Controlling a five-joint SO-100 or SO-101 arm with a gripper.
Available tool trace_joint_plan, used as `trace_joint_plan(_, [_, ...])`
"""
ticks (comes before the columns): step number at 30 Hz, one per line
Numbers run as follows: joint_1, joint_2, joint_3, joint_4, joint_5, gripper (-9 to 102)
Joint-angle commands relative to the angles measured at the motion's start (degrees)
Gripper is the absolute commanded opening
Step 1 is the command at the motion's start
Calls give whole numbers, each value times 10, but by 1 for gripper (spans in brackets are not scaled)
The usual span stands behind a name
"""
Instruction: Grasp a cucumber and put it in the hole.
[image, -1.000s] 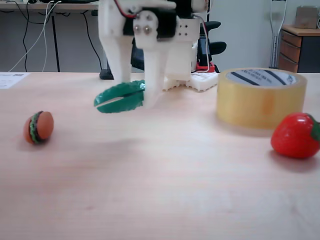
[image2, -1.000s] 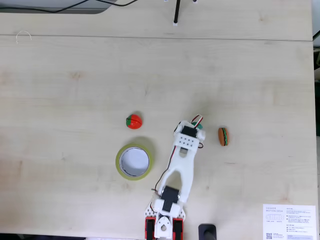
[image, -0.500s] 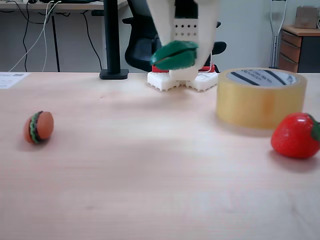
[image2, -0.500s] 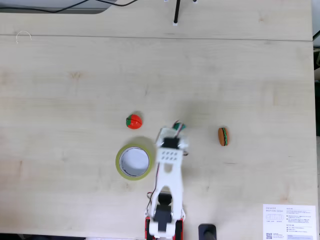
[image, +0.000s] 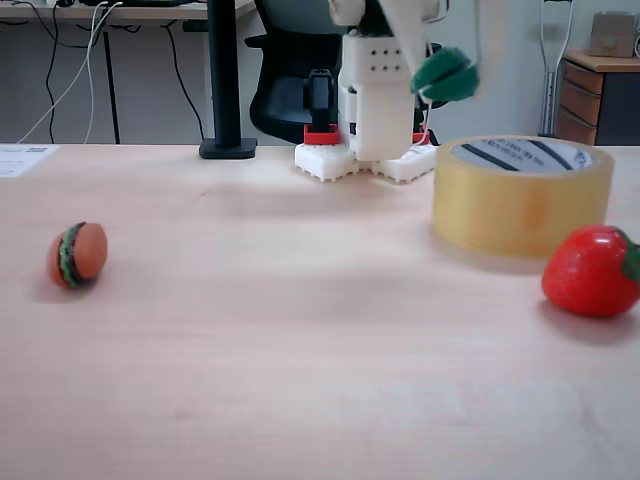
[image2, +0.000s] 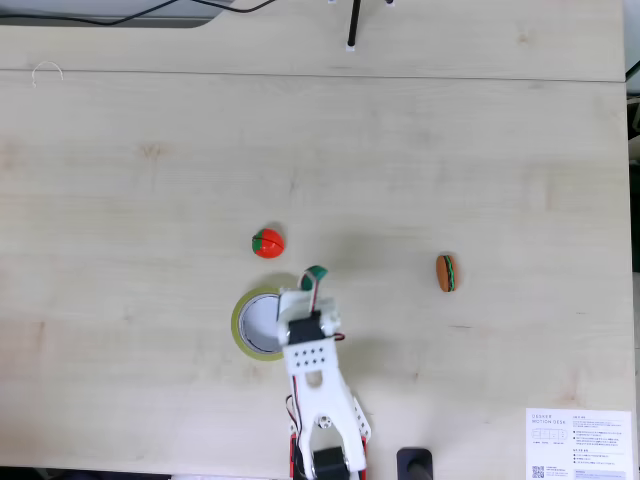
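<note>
A fixed view from table height shows the white arm (image: 385, 95) rising from its base at the far edge of the table (image: 300, 350), its upper links cut off by the top of the picture. The gripper (image: 445, 72) is held high, clamped on the cucumber (image: 447, 76), which hangs in the air just left of and above the tape roll (image: 520, 195). One white finger (image: 490, 40) runs down on the right of the toy. The roll's hole (image: 525, 155) faces up, showing dark stripes on white inside.

In the fixed view from above, the arm (image2: 315, 375) reaches up the picture from the bottom edge, and the wrist lies over the right rim of the roll (image2: 246, 325). The cucumber (image2: 314, 275) sticks out past the gripper (image2: 310, 285), beside the roll's upper right edge and not over the hole (image2: 262, 318).

The strawberry (image2: 267, 243) lies near the roll, further up that picture, and the burger (image2: 446, 272) is well apart to the right. The table is pale wood with a seam across its far part. A printed sheet (image2: 578, 443) sits at the bottom right corner.

Behind the table at eye level are a black office chair (image: 300, 70), a dark post (image: 225, 80), hanging cables (image: 70, 70) and a wooden drawer unit (image: 598, 95).
</note>
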Motion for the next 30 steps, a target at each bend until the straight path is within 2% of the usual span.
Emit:
trace_joint_plan(1, [-40, 47, -1, 5, -4, 5])
trace_joint_plan(13, [-159, 115, 37, 11, -4, 7])
trace_joint_plan(24, [-166, 117, 38, 11, -11, 10])
trace_joint_plan(27, [-166, 116, 41, 11, -11, 14])
trace_joint_plan(30, [-166, 116, 53, 11, -11, 23])
